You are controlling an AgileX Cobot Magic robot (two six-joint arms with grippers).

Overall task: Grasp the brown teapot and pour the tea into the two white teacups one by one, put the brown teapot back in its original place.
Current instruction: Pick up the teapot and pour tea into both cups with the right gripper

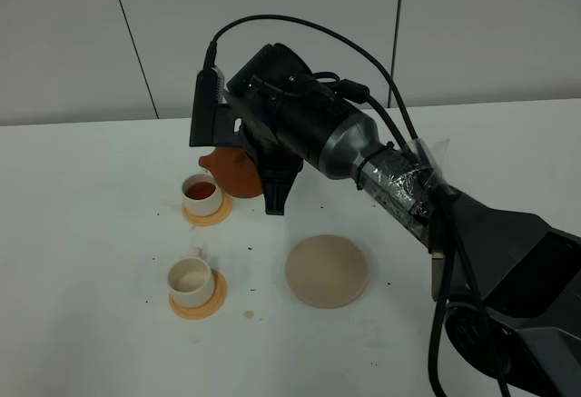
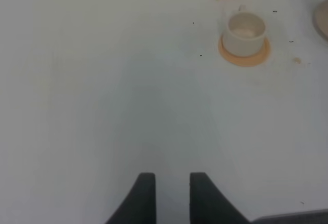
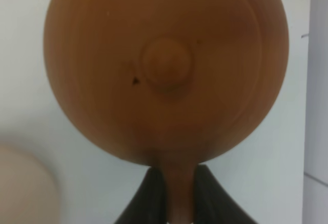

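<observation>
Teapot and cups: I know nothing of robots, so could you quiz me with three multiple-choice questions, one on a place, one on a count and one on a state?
1. Where is the teapot?
A. on a shelf
B. in the right hand, tipped over the far cup
C. in a drawer

2. How many orange coasters are there?
A. one
B. four
C. two

3. The far cup is:
A. holding reddish tea
B. upside down
C. broken

Answers:
1 B, the hand clamps its handle just above that cup.
2 C, one lies under each cup.
3 A, red liquid shows inside it.
</observation>
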